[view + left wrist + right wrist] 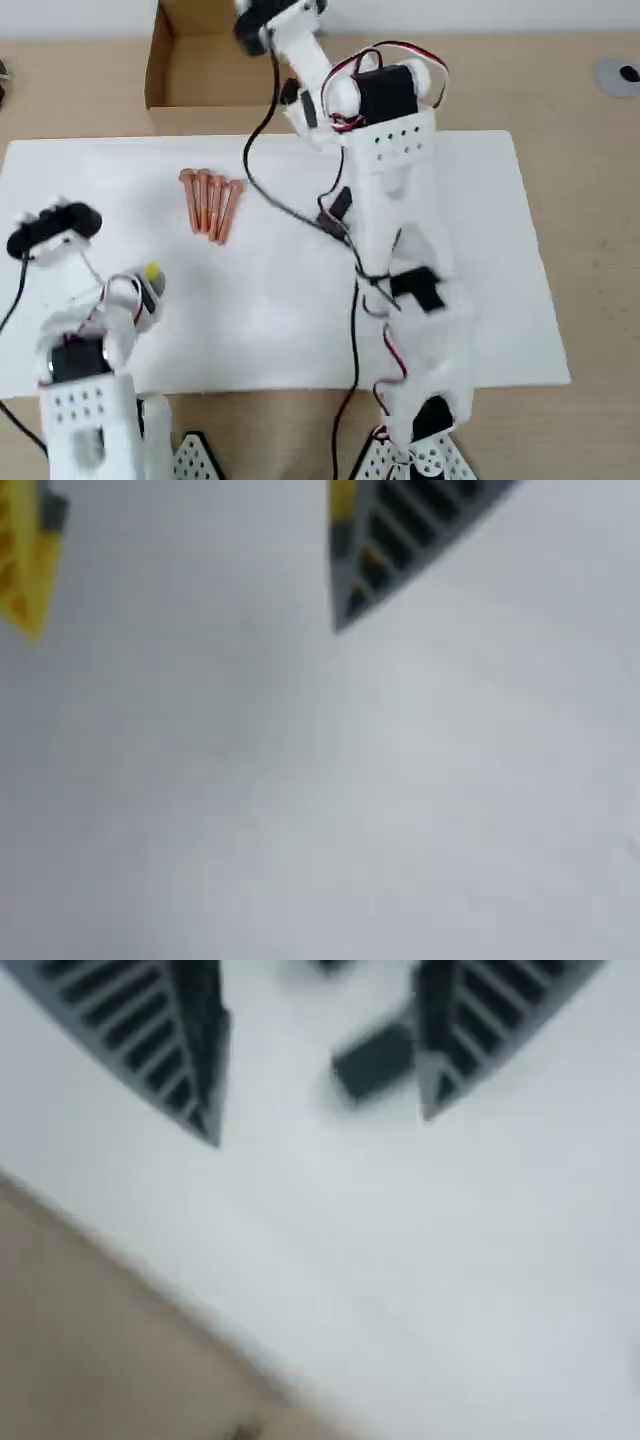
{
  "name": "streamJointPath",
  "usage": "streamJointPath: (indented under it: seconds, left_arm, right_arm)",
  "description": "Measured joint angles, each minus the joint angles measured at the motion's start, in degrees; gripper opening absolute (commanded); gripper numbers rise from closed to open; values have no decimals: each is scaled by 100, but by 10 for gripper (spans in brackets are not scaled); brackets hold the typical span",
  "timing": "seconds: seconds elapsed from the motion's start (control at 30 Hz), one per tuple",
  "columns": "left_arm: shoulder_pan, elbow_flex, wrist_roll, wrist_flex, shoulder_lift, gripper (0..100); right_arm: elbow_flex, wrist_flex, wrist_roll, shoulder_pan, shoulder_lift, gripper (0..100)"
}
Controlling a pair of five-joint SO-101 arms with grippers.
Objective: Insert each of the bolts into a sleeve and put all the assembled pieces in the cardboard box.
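Observation:
Several copper bolts (210,205) lie side by side on the white mat (250,320), left of centre. The cardboard box (200,65) stands open beyond the mat's far edge. My right arm (385,130) stretches across the mat toward the box. My right gripper (315,1100) is open just above the mat near its edge. A small black sleeve (372,1060) lies on the mat close to one dark fingertip (432,1090). My left gripper (185,630) is open over bare mat at the near left, holding nothing, and its yellow finger (152,275) shows from above.
Bare wooden table (90,1340) begins right beside the mat's edge under my right gripper. Black cables (262,150) hang from the right arm across the mat near the bolts. A grey disc (618,76) lies at the far right of the table.

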Motion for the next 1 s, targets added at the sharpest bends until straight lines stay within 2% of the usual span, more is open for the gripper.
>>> streamJointPath:
  seconds: [0.2,0.37,0.5,0.67,0.83,1.0]
  left_arm:
    - [0,-1125,0,0,1679,207]
    - [308,-1310,0,-123,2127,207]
    - [413,-1319,0,-396,2259,207]
    - [413,-1319,0,-782,2391,207]
    - [413,-1319,404,-1178,2716,207]
    - [413,-1319,677,-1231,3112,207]
  right_arm:
    - [3499,-246,360,-220,-2031,165]
    - [5855,-1284,765,35,-3191,165]
    - [7112,-2215,1248,255,-3385,165]
    - [7525,-3103,1864,651,-2998,165]
    - [7543,-3393,2286,835,-2215,165]
    - [7332,-3508,2374,844,-1653,165]
